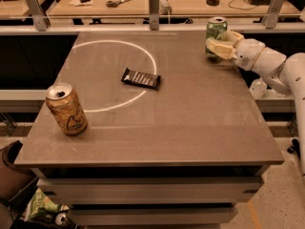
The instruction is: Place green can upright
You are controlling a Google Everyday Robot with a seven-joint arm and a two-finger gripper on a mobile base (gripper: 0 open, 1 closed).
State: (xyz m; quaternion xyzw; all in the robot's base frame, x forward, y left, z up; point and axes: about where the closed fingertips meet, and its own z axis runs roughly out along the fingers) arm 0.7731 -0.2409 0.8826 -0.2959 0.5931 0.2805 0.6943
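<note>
At the far right corner of the table (190,128), the green can (217,28) stands upright with the gripper (218,46) reaching in from the right, its fingers closed around the can's lower half; I cannot tell whether the base is already resting on the surface. The main risk, as I judge it, is the release: if the fingers open unevenly or one drags on the wall as the arm backs away, the light can could tip. So close to the right edge it might roll off, whereas the orange-tan can (66,109) and the snack bar (140,78) sit well apart and pose no hazard.
</note>
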